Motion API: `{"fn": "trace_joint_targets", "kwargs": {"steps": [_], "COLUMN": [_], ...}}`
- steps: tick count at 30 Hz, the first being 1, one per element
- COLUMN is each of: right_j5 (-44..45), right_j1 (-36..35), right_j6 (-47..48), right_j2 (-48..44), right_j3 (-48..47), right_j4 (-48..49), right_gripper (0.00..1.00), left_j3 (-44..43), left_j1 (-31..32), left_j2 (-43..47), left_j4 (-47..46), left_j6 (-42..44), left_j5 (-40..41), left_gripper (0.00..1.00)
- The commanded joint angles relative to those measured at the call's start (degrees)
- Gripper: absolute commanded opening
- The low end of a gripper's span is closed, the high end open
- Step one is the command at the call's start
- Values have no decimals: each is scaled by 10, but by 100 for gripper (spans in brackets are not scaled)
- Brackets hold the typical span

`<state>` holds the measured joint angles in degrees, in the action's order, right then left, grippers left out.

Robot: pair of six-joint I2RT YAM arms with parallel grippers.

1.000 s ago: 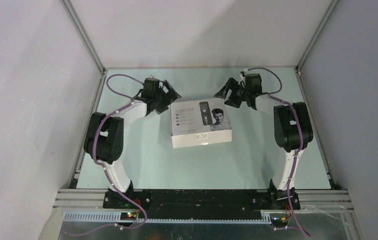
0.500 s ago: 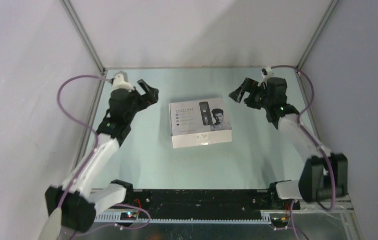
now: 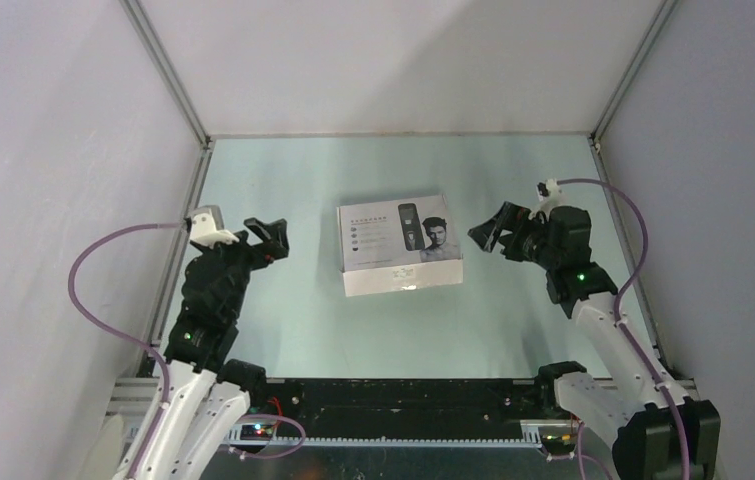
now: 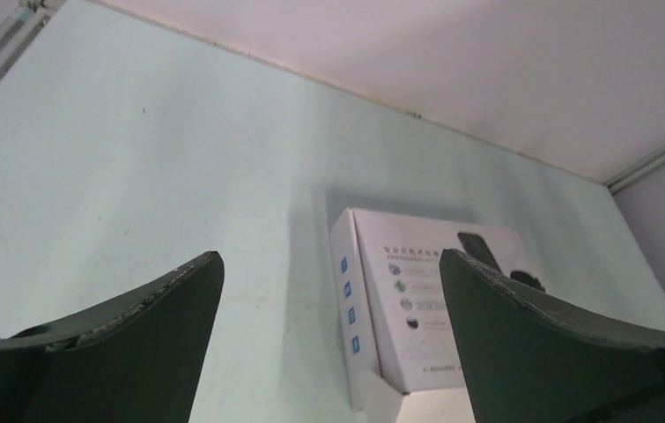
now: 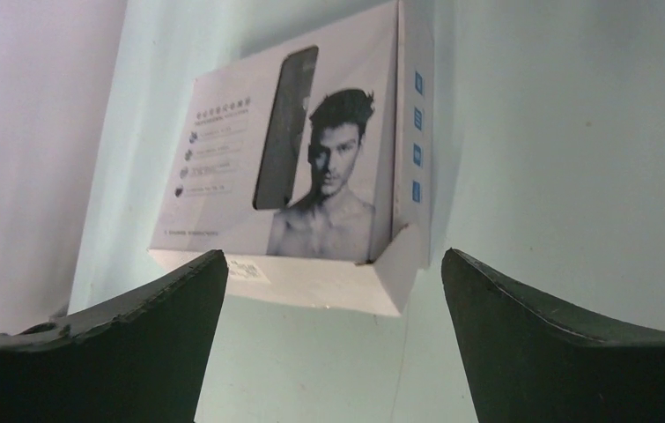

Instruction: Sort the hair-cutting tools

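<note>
Top cam has both arms flanking the white box (image 3: 400,245) mid-bench (image 3: 283,330) — left pincer (image 3: 269,238) at its 9 o'clock, right pincer (image 3: 490,228) at 3, both spread wide, nothing held, not touching it. Right wrist cam catches the lid's guy photo; left wrist cam sees the text end + blue side icons. The hair-cutting tools themselves aren't visible — box is shut.

The fingers (image 4: 126,344) of my left pincer (image 4: 328,264) are matt dark plastic, rough and scuffed pale along their inner edges. My right pincer (image 5: 328,260) has the same dull finish. The box (image 5: 311,176) is white cardboard, smooth, with a faint sheen on its printed lid. The table (image 3: 353,320) is a smooth, softly reflective sheet. The walls (image 3: 403,60) are matt panels framed by bare metal rails (image 3: 168,75). A glossy cable (image 3: 103,250) runs along my left arm's smooth white plastic shell (image 3: 188,415).
</note>
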<state>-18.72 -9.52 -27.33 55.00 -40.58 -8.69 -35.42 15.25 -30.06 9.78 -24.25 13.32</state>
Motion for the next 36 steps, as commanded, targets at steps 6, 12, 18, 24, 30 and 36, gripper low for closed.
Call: {"fn": "trace_joint_targets", "kwargs": {"steps": [6,12,18,24,30,36], "right_j5": [4,8,6,29,39,42], "right_j1": [-27,-54,-83,-108,-115,-116], "right_j6": [22,18,6,-8,-17,-20], "right_j2": [-9,54,112,143,162,167], "right_j3": [71,74,74,73,73,73], "right_j4": [38,69,90,92,90,90], "right_gripper": [92,90,89,87,84,81], "left_j3": [92,97,71,37,5,-19], "left_j1": [13,99,143,162,170,174], "left_j2": [-3,-94,-189,-250,-298,-338], "left_j4": [-11,-46,-74,-48,-22,-13], "left_j6": [-89,-106,-120,-130,-134,-134], "left_j5": [-101,-71,-101,-111,-114,-117], "left_gripper": [100,100,100,98,93,87]}}
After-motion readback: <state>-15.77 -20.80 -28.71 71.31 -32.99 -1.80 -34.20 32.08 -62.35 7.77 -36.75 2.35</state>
